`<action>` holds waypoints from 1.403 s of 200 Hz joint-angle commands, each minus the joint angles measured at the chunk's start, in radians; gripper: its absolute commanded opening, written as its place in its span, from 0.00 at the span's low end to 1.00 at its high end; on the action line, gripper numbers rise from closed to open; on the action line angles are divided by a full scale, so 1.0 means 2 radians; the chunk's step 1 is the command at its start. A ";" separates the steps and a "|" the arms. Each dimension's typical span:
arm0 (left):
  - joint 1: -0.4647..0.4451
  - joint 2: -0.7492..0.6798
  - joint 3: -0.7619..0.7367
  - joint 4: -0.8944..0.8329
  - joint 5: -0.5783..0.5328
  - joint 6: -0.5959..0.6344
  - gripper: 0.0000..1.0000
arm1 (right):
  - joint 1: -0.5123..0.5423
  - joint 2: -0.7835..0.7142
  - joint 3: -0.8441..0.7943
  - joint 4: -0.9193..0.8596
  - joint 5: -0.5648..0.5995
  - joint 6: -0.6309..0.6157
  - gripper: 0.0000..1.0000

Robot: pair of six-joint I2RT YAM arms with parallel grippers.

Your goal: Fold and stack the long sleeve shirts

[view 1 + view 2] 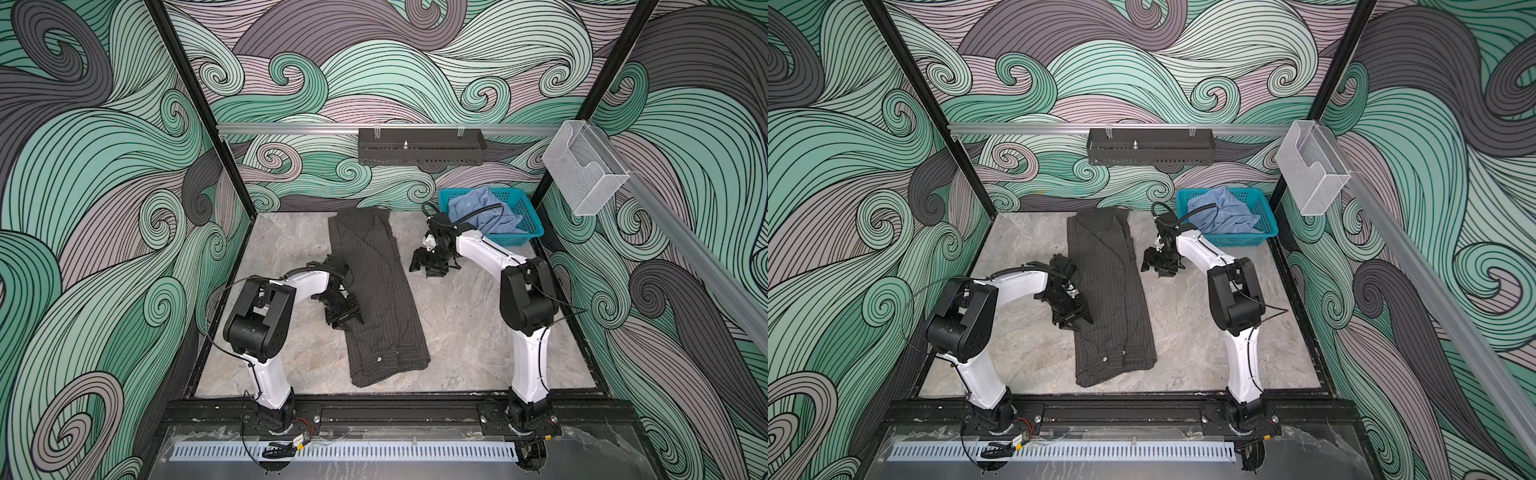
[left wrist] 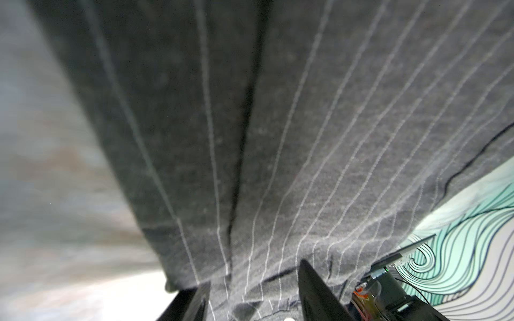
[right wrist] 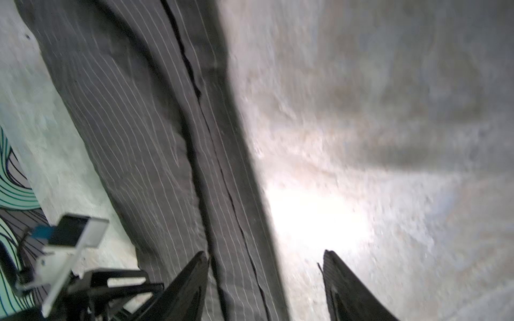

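Charcoal shirt (image 1: 376,299), pinstriped, lies in both top views as a long narrow strip down the middle of the table (image 1: 478,332), with its collar end toward the back wall and its buttoned hem toward the front. The light blue shirt (image 1: 478,208) sits crumpled in the teal basket (image 1: 528,232) at the table's far right corner, well apart from the dark one. The left tool (image 1: 345,316) is down at the strip's left edge, about halfway along it and overlapping the cloth. The right tool (image 1: 430,266) is low over bare table just beside the strip's right edge, nearer the collar end.

In a top view the same layout shows: charcoal shirt (image 1: 1108,291), light blue shirt (image 1: 1221,212) in the basket (image 1: 1262,230), left tool (image 1: 1073,318) on the cloth edge, right tool (image 1: 1158,266) beside the strip.

In the left wrist view the left tool (image 2: 254,273) has its jaws spread apart over the charcoal shirt (image 2: 278,139), which fills most of the frame and has a lengthwise fold seam; nothing is pinched. Blurred table (image 2: 41,166) shows along one side.

In the right wrist view the right tool (image 3: 266,252) is also spread wide and empty, one finger over the charcoal shirt (image 3: 155,139) edge and the other over bare table (image 3: 361,139).
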 commanded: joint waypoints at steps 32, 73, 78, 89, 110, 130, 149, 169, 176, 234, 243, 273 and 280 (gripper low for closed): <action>0.004 -0.153 -0.018 -0.060 -0.041 0.030 0.68 | 0.039 -0.167 -0.215 0.058 -0.020 0.058 0.66; -0.008 -0.362 -0.172 -0.041 -0.014 -0.073 0.72 | 0.095 -0.303 -0.362 0.107 -0.008 0.147 0.63; -0.011 -0.387 -0.196 -0.035 -0.012 -0.091 0.73 | 0.101 -0.316 -0.376 0.113 -0.005 0.157 0.63; -0.015 -0.440 -0.240 -0.017 -0.008 -0.128 0.74 | 0.112 -0.343 -0.404 0.125 0.002 0.173 0.63; -0.025 -0.536 -0.323 0.036 0.004 -0.194 0.77 | 0.126 -0.364 -0.442 0.149 -0.001 0.183 0.65; -0.034 -0.588 -0.371 0.056 0.003 -0.239 0.88 | 0.135 -0.355 -0.464 0.190 -0.027 0.184 0.69; -0.040 -0.598 -0.381 0.032 -0.005 -0.245 0.89 | 0.148 -0.347 -0.474 0.204 -0.030 0.185 0.72; -0.050 -0.595 -0.402 0.051 -0.009 -0.265 0.88 | 0.157 -0.338 -0.488 0.244 -0.036 0.199 0.73; -0.052 -0.594 -0.416 0.070 -0.010 -0.277 0.88 | 0.159 -0.334 -0.494 0.257 -0.040 0.206 0.73; -0.075 -0.576 -0.468 0.162 -0.010 -0.328 0.86 | 0.174 -0.303 -0.521 0.319 -0.058 0.237 0.75; -0.078 -0.571 -0.473 0.169 -0.009 -0.331 0.86 | 0.177 -0.298 -0.521 0.325 -0.058 0.238 0.76; -0.090 -0.553 -0.489 0.204 -0.015 -0.346 0.83 | 0.186 -0.269 -0.523 0.358 -0.069 0.245 0.76; -0.092 -0.546 -0.489 0.211 -0.017 -0.346 0.82 | 0.188 -0.263 -0.524 0.368 -0.072 0.249 0.76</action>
